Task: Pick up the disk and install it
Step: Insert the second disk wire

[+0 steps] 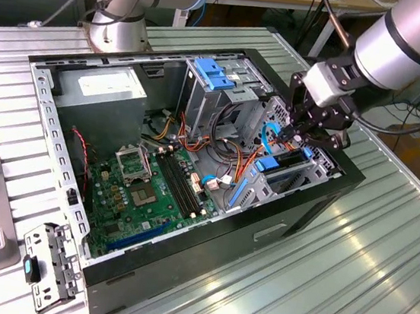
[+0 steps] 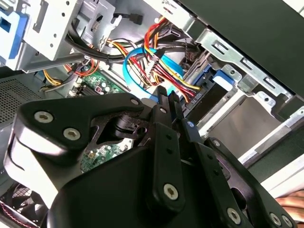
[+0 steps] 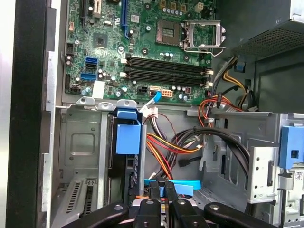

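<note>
The disk (image 3: 128, 137) is sitting inside the drive cage (image 3: 83, 137), so I think installing is nearly finishing. The gripper (image 3: 162, 184) is hovering just beside the cage, pinched narrow and holding a blue cable. Any last push is needing a straight, gentle touch.

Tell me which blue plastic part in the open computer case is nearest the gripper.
The blue plastic handle in the low drive bay, right by the gripper. The other, a blue plastic latch, sits atop the tall metal cage, farther off.
</note>
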`<action>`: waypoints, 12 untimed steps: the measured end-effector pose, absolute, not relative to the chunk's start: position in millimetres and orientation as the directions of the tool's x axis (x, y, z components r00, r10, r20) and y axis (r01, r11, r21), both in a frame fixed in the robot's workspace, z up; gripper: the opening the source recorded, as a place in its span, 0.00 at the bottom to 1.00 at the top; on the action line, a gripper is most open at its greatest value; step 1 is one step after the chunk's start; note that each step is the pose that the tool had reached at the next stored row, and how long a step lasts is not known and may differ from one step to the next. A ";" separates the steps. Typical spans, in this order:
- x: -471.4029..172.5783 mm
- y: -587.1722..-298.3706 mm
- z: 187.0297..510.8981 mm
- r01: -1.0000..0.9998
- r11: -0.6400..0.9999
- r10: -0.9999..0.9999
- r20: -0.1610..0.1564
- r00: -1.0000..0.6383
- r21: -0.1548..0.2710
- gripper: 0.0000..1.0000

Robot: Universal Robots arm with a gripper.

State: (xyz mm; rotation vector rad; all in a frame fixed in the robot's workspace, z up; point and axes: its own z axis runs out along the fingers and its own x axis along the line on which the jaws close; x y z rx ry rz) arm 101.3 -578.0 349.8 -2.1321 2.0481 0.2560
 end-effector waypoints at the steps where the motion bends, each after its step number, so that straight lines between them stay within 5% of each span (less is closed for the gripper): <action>1: 101.3 -578.0 349.4 -0.999 -0.036 -0.970 -0.241 0.037 -0.008 0.16; 12: 99.6 -575.0 347.2 -1.000 0.004 -0.979 -0.203 0.000 -0.020 0.16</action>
